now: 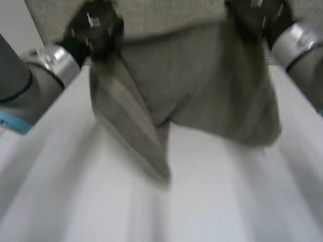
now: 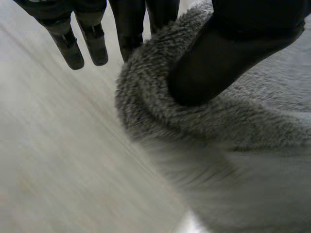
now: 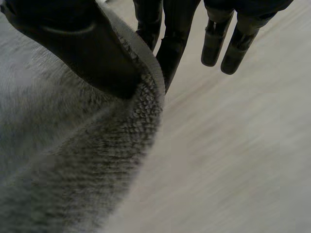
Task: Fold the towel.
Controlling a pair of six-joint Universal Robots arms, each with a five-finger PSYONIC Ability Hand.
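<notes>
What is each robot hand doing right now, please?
Left robot hand: closed, pinching the towel by its edge.
Right robot hand: closed, pinching the towel by its edge.

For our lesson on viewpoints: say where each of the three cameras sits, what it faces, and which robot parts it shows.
Head: between and behind the arms, looking down at the table; both arms, left hand and right hand holding up the towel.
Left wrist: along the left palm; thumb and fingers pinch a towel edge.
Right wrist: along the right palm; same pinch.
Shared: towel in all views.
</notes>
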